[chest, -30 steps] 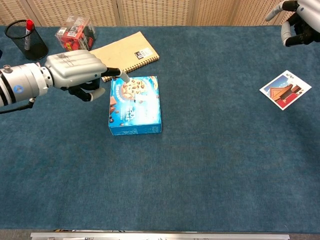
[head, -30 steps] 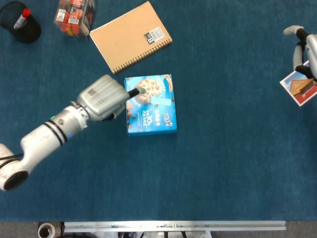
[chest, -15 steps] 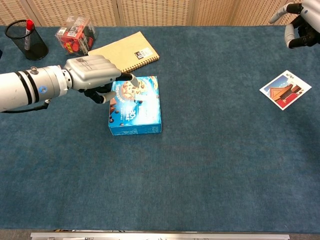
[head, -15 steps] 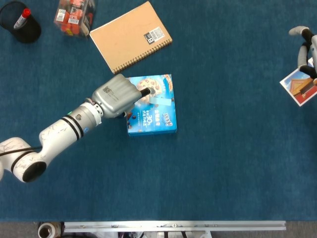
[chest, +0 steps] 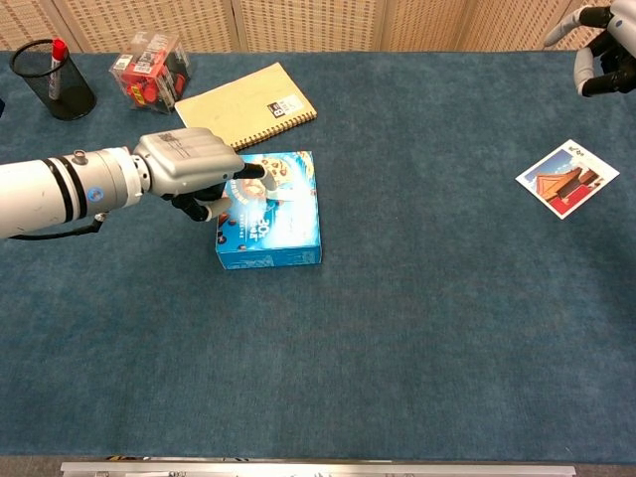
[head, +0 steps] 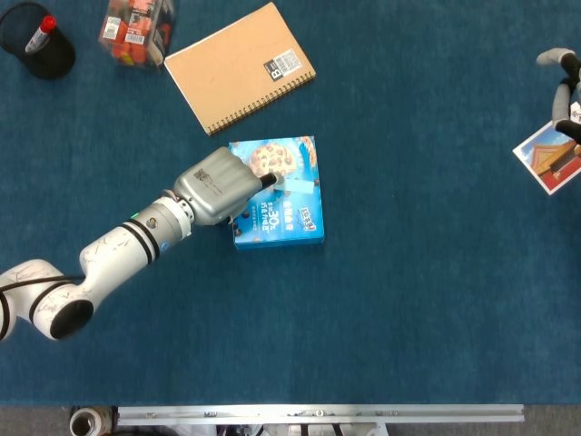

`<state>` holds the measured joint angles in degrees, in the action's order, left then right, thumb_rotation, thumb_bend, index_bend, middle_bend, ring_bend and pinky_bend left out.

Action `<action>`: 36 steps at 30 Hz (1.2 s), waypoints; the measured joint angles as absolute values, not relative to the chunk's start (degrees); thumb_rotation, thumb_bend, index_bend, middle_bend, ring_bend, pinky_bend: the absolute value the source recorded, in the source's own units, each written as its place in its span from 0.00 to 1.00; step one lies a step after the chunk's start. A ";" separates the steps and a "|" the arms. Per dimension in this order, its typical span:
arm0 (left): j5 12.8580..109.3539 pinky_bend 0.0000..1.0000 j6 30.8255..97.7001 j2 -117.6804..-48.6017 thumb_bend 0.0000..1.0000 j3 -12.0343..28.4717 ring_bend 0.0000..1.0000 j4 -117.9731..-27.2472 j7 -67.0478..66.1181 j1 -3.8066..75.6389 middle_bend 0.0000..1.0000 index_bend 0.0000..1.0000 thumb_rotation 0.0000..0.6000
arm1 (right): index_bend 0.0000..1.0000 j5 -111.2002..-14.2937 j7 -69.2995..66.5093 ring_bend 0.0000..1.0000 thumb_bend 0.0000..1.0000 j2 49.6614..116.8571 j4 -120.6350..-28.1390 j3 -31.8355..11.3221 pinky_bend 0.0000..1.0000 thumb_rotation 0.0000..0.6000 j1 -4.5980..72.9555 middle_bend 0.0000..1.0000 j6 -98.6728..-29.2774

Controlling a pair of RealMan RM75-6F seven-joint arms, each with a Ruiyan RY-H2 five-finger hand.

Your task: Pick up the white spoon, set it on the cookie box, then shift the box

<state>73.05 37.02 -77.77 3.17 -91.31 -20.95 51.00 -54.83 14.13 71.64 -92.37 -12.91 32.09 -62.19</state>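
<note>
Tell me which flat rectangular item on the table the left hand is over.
The blue cookie box: the left hand covers its left edge. The tan spiral notebook and the picture card lie apart, untouched.

One blue cardboard cookie box [head: 279,193], one tan spiral-bound notebook [head: 240,65], one picture card [chest: 561,178], one black mesh pen cup [chest: 50,80], one clear box of red items [chest: 151,68].

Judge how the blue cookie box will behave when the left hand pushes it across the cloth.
The cookie box lies flat on its broad face, so it should slide rather than tip. The blue table cloth looks napped, so some drag is likely. The left hand meets it at the left edge, off-centre, so it may swivel.
</note>
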 measured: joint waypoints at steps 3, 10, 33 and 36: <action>72.69 1.00 37.41 -77.80 0.80 2.65 1.00 -91.43 -21.26 51.04 1.00 0.18 1.00 | 0.30 -54.99 13.85 0.88 0.70 71.47 -92.44 -12.91 1.00 1.00 31.88 0.77 -62.19; 72.06 1.00 38.19 -77.75 0.80 1.67 1.00 -91.54 -21.40 50.96 1.00 0.18 1.00 | 0.30 -55.34 13.44 0.88 0.69 71.24 -92.62 -12.85 1.00 1.00 31.49 0.77 -62.29; 71.05 1.00 39.34 -78.06 0.80 0.34 1.00 -91.65 -21.53 51.41 1.00 0.18 1.00 | 0.30 -55.91 12.21 0.89 0.69 70.56 -92.79 -13.08 1.00 1.00 30.48 0.77 -62.60; 71.05 1.00 39.49 -77.90 0.80 0.36 1.00 -91.80 -21.26 51.47 1.00 0.18 1.00 | 0.30 -55.97 12.01 0.89 0.69 70.52 -92.69 -13.09 1.00 1.00 30.37 0.77 -62.52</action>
<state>71.05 39.49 -77.90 0.36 -91.80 -21.26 51.47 -55.97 12.01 70.52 -92.69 -13.09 30.37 -62.52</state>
